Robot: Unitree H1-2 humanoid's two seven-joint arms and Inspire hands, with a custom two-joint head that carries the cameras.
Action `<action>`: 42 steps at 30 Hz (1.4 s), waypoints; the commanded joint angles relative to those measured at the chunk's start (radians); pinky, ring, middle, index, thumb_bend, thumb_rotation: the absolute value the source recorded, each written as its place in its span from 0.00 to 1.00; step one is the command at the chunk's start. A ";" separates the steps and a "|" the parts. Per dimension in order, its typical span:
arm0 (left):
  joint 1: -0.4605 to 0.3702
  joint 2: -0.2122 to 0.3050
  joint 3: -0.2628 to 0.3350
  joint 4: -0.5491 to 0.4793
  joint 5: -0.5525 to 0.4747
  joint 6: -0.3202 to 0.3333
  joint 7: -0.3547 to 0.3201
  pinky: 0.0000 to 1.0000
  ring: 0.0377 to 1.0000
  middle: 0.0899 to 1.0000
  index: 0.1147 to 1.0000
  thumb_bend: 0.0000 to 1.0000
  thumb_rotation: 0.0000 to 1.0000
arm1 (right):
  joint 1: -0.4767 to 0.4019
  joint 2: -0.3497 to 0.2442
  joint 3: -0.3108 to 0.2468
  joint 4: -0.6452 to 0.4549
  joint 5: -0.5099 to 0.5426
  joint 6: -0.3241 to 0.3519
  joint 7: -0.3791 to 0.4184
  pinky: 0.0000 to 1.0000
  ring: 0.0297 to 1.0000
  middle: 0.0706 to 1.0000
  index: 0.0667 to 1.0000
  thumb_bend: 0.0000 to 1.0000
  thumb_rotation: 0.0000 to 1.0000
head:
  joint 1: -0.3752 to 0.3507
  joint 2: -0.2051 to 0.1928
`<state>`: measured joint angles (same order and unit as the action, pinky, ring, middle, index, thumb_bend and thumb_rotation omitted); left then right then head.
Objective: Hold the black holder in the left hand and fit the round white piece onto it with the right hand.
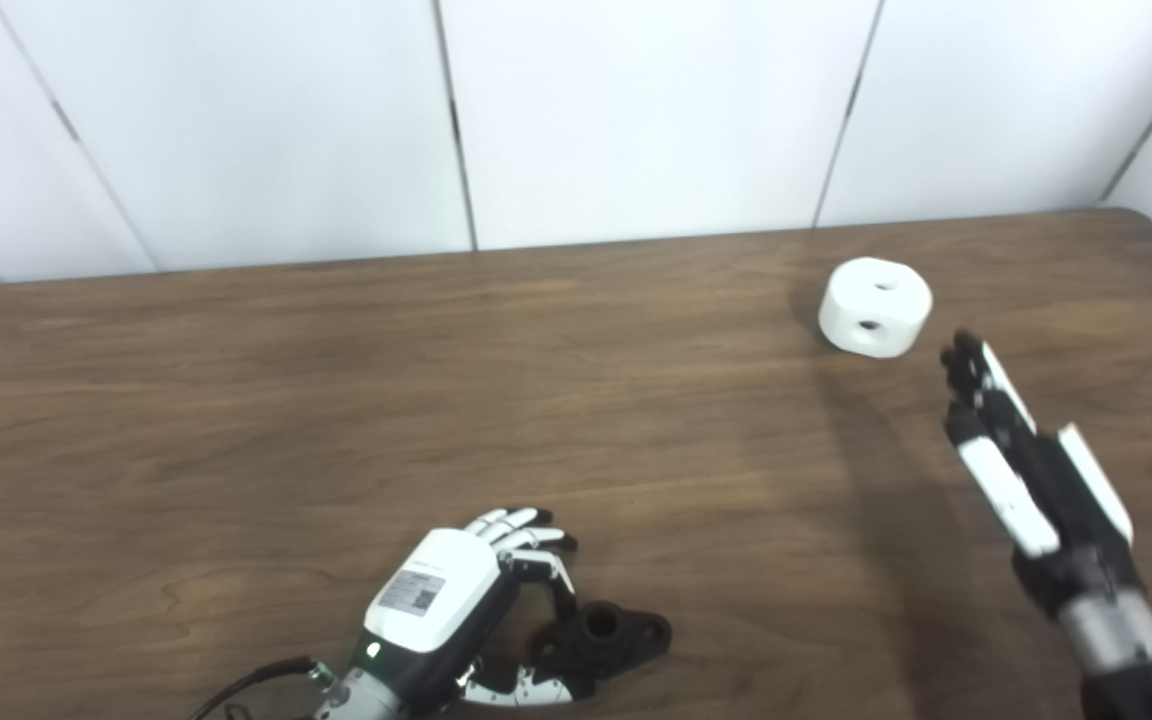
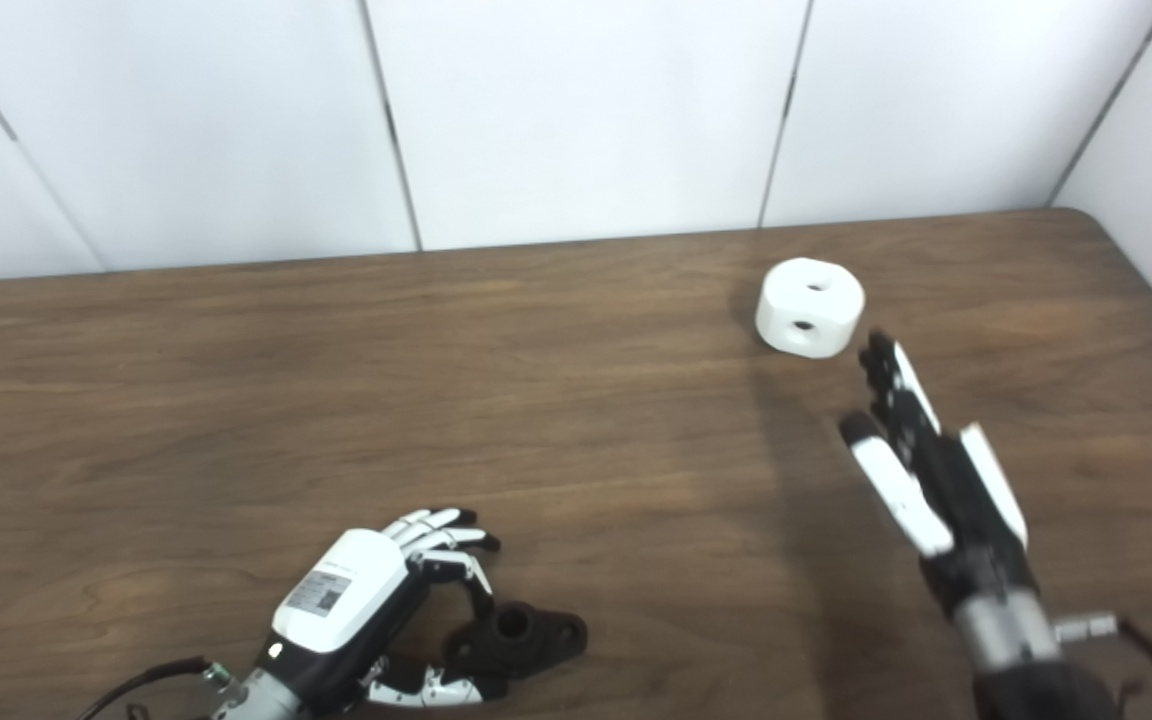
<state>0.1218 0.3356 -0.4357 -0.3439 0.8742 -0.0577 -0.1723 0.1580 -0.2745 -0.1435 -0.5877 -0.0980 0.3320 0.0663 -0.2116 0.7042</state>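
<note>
black holder [image 1: 604, 636]: flanged, central bore facing up, flat on the table's near edge
round white piece [image 1: 875, 306]: squat cylinder, two holes, far right, upright

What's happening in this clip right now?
A humanoid robot is starting an assembly. Its left hand curls around the black holder near the front of the wooden table. Its right hand, open and empty, reaches toward the round white piece, which sits untouched near the far edge.

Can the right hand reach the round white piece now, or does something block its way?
Probably yes. The right hand is open, raised and still short of the round white piece, with only bare table between them.
</note>
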 commanded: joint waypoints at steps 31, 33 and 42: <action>0.041 0.085 0.100 0.153 -0.039 -0.104 0.015 0.90 0.89 0.79 0.42 0.52 0.05 | -0.598 -0.205 0.114 0.545 -0.568 0.135 0.059 0.93 1.00 0.93 0.85 0.83 0.30 | -0.139 -0.077; 0.042 0.085 0.100 0.153 -0.038 -0.105 0.017 0.90 0.89 0.80 0.42 0.52 0.05 | -0.613 -0.212 0.124 0.569 -0.575 0.137 0.069 0.94 1.00 0.94 0.84 0.84 0.31 | -0.138 -0.077; 0.042 0.082 0.103 0.152 -0.037 -0.104 0.021 0.89 0.88 0.79 0.42 0.52 0.05 | -0.656 -0.228 0.147 0.620 -0.643 0.138 0.164 0.98 1.00 0.94 0.80 0.88 0.33 | -0.136 -0.078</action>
<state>0.1265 0.3660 -0.3520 -0.2486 0.7900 -0.2100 -0.1138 -0.4424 -0.4680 0.0089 0.0471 -0.7182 0.4749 0.2290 -0.3467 0.6259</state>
